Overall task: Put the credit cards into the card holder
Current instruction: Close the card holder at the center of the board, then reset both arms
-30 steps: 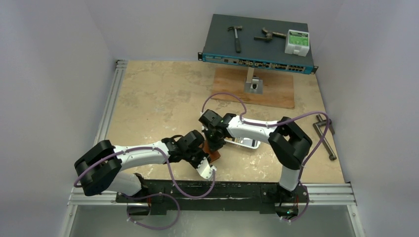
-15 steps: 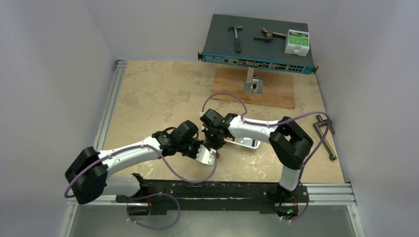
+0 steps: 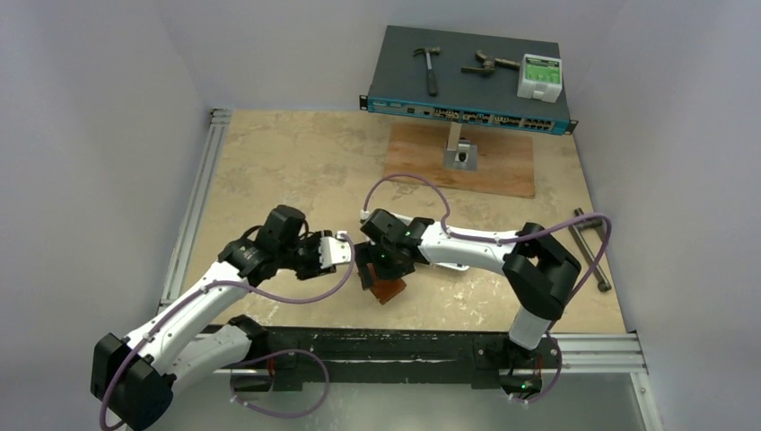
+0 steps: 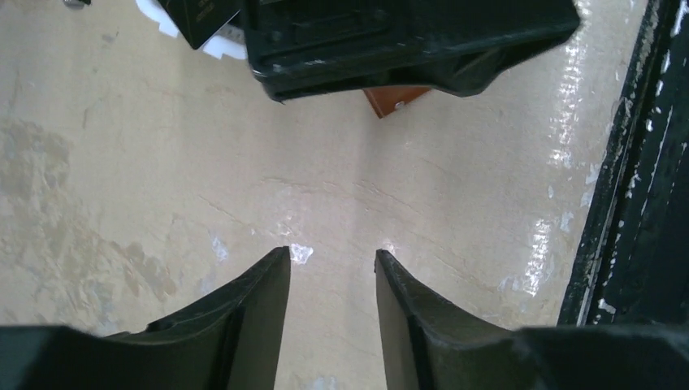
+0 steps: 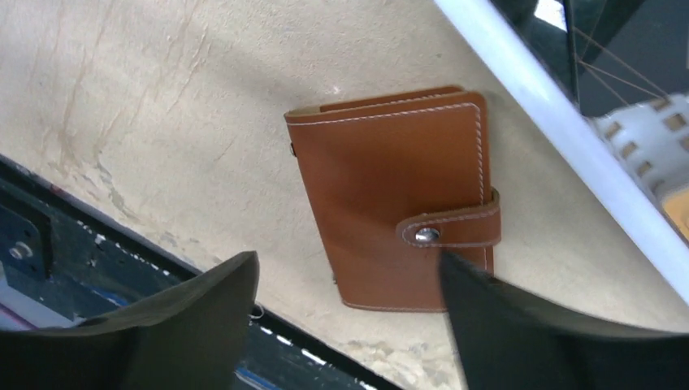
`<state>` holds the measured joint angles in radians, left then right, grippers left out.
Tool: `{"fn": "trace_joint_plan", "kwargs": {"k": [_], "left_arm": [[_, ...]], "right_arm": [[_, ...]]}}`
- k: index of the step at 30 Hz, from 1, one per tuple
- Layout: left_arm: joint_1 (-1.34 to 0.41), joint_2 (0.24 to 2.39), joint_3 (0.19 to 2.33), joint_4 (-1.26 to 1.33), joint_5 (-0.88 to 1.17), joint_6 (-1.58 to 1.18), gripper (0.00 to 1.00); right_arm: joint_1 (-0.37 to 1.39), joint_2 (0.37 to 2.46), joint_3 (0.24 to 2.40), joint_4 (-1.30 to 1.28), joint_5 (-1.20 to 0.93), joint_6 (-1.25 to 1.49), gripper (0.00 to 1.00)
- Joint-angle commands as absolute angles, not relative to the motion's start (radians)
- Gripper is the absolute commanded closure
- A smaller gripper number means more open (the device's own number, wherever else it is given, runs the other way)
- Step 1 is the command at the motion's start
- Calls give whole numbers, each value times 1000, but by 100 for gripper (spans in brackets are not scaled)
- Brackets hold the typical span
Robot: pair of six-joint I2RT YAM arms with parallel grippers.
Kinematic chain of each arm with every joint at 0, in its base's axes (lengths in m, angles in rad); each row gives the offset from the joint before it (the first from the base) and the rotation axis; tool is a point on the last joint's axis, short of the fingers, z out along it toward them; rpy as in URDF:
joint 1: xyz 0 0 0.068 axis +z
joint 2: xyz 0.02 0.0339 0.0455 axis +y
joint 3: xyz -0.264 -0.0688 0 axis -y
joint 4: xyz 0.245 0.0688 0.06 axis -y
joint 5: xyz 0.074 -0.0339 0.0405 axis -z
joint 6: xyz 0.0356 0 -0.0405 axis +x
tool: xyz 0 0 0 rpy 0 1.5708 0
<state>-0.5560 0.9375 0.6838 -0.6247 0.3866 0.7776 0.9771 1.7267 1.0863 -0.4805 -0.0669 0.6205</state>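
The card holder (image 5: 398, 203) is a brown leather wallet lying flat on the table, folded shut with its snap tab fastened. It also shows below the right gripper in the top view (image 3: 389, 290). My right gripper (image 5: 347, 257) hovers just over it, open, with nothing between the fingers. My left gripper (image 4: 333, 252) is open and empty over bare table, left of the holder (image 4: 396, 99); from above it (image 3: 344, 251) faces the right gripper (image 3: 375, 272). A dark card corner (image 4: 199, 16) shows at the top left of the left wrist view. The other credit cards are partly hidden.
A white slotted tray (image 5: 642, 138) lies beside the holder, mostly under the right arm. The table's black front rail (image 3: 404, 341) runs close in front of the holder. A network switch (image 3: 467, 81) with tools on it, a wooden board (image 3: 502, 166) and a metal clamp (image 3: 592, 251) are farther off.
My left arm has swung away to the left and back from the holder, its jaws widening. My right gripper has opened and now stands over the holder on the table.
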Motion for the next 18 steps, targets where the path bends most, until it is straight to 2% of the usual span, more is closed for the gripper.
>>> {"fn": "trace_joint_plan", "kwargs": {"k": [1, 4, 9, 14, 18], "left_arm": [[-512, 939, 725, -620, 307, 608, 52], [-397, 948, 762, -668, 371, 506, 33], [-101, 918, 774, -687, 522, 433, 27], [169, 999, 818, -662, 586, 325, 23], [259, 1069, 807, -562, 598, 223, 17]], "right_arm": [[977, 1645, 1215, -622, 33, 624, 4], [959, 1575, 1255, -624, 99, 616, 1], [863, 1360, 1198, -542, 197, 612, 1], [557, 1132, 1045, -425, 322, 600, 1], [363, 1038, 798, -143, 506, 475, 1]]}}
